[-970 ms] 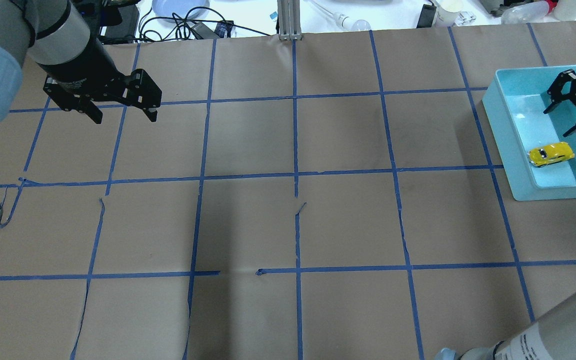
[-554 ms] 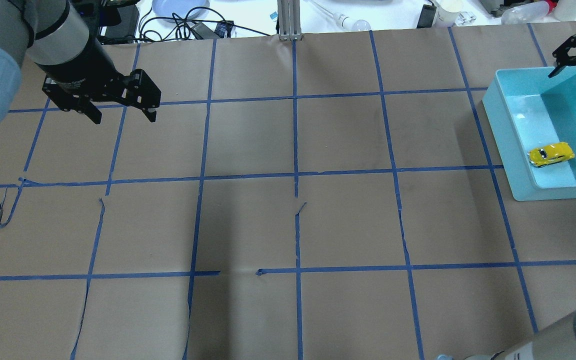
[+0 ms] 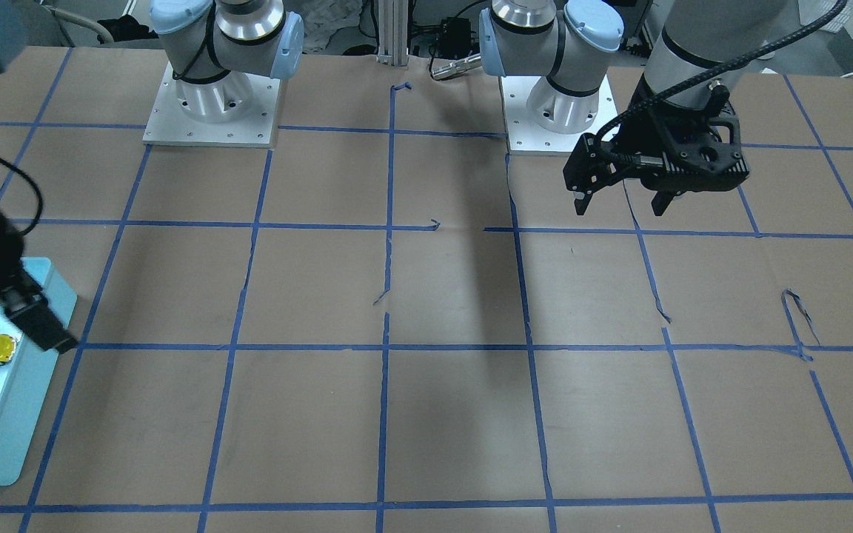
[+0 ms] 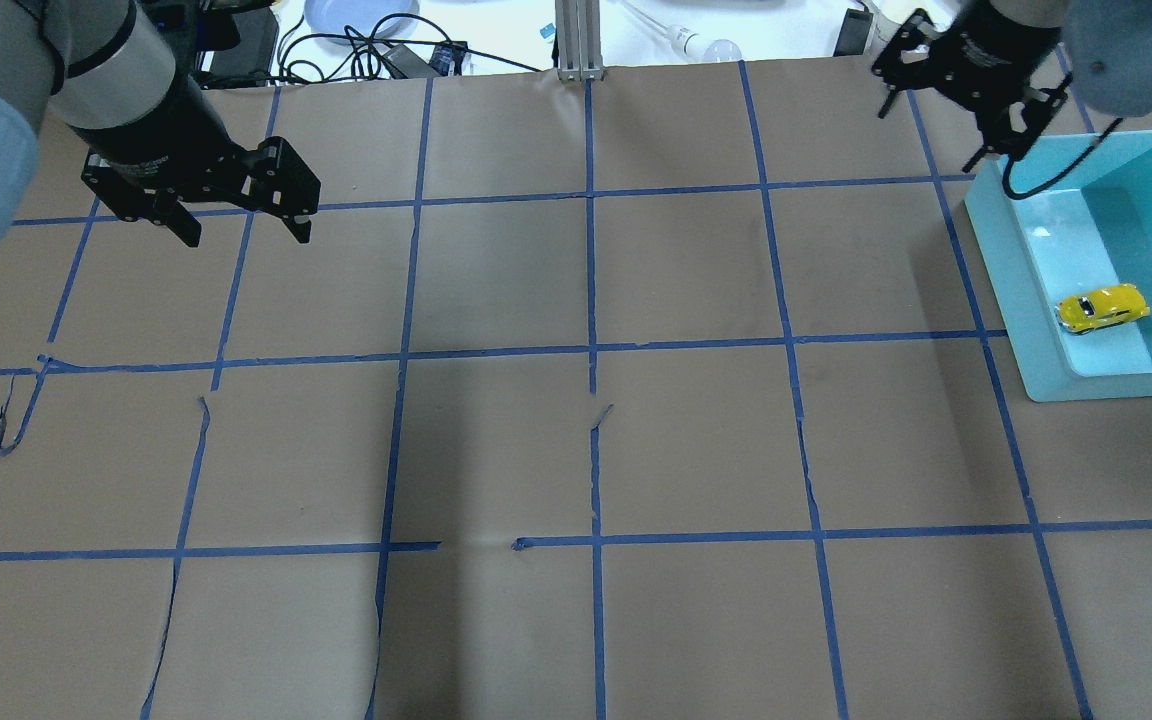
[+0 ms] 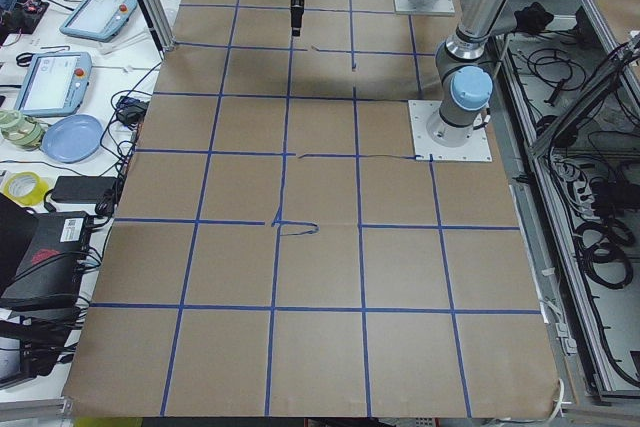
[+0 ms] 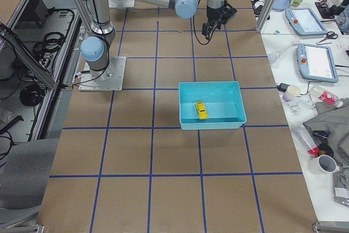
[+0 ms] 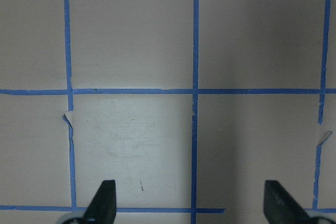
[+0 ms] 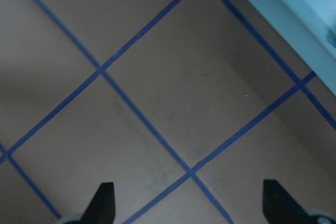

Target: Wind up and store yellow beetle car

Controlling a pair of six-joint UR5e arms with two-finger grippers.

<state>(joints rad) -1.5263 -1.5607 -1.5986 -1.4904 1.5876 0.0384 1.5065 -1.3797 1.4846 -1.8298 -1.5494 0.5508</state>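
The yellow beetle car is seen lying on its wheels on the floor of a teal bin, close to the wall farthest from the table's middle, and it is held by nothing. The right pincer is held above the brown paper of the table, just beyond the bin's far corner. From it the car is found well apart, nearer to the robot and further to the robot's right. Its two fingers are spread wide, as is shown in the right wrist view, where only paper and blue tape lines are seen between them and a corner of the bin is caught at the upper right. The left pincer is held a little left of the table's middle, with less than half the width of the table between it and the car. It too is spread wide and nothing is gripped in it. Beneath it only paper and tape are shown in the left wrist view.
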